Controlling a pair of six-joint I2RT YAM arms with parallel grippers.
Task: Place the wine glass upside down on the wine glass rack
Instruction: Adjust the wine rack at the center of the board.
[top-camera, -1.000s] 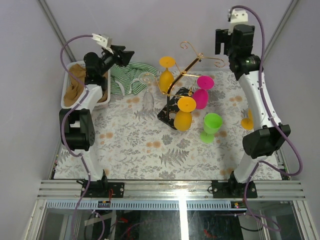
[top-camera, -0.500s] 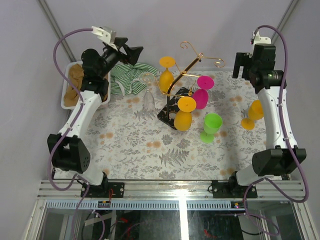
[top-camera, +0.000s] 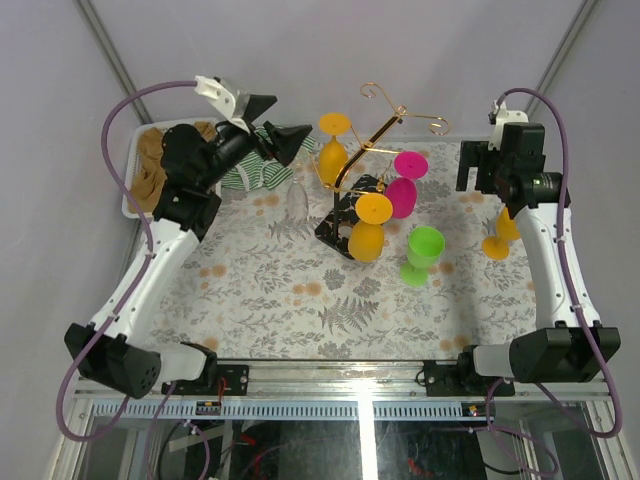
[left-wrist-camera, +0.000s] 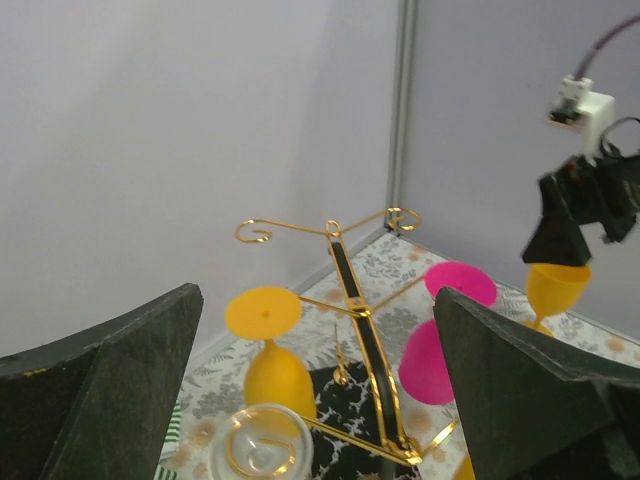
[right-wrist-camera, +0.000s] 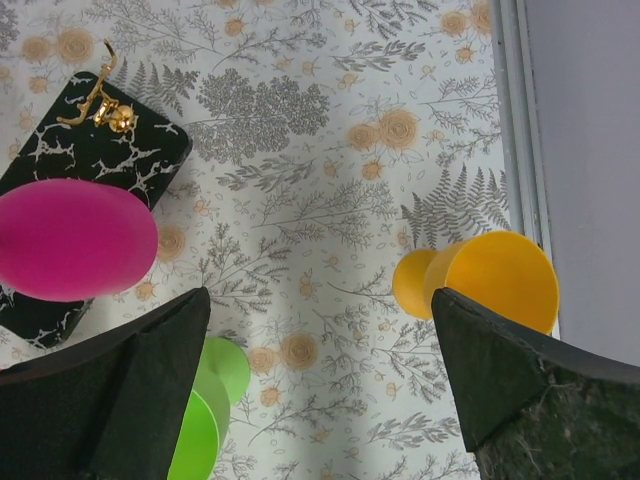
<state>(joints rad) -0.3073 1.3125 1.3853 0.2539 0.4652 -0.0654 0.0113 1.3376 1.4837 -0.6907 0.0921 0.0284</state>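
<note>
Orange, glossy, plastic by the look of it: wine glass (right-wrist-camera: 490, 280) on the desk (right-wrist-camera: 330, 130) close to the right edge, well apart from the wine glass rack (top-camera: 383, 128), standing bowl-up as far as can be told. Probably light and stiff, less fragile than real glass, yet smooth and rounded, so liable to slip in a pinch or topple on that narrow foot. Best taken at the stem or low on the bowl, squeezed gently, leaving room to flip it foot-up for a hook. Hovering over that corner, the right tool (right-wrist-camera: 320, 300), fingers spread wide, nothing between them, wrist bent to face down at a slant. Far left, the left tool (top-camera: 278, 122), likewise gaping and empty, arm reached well forward and high, aimed sideways at the rack. Hanging there already: rear orange glass (top-camera: 332, 158), front orange glass (top-camera: 367, 240), pink glass (top-camera: 402, 197), clear glass (top-camera: 295, 198). Waiting upright near the rack, a green glass (top-camera: 422, 255).
</note>
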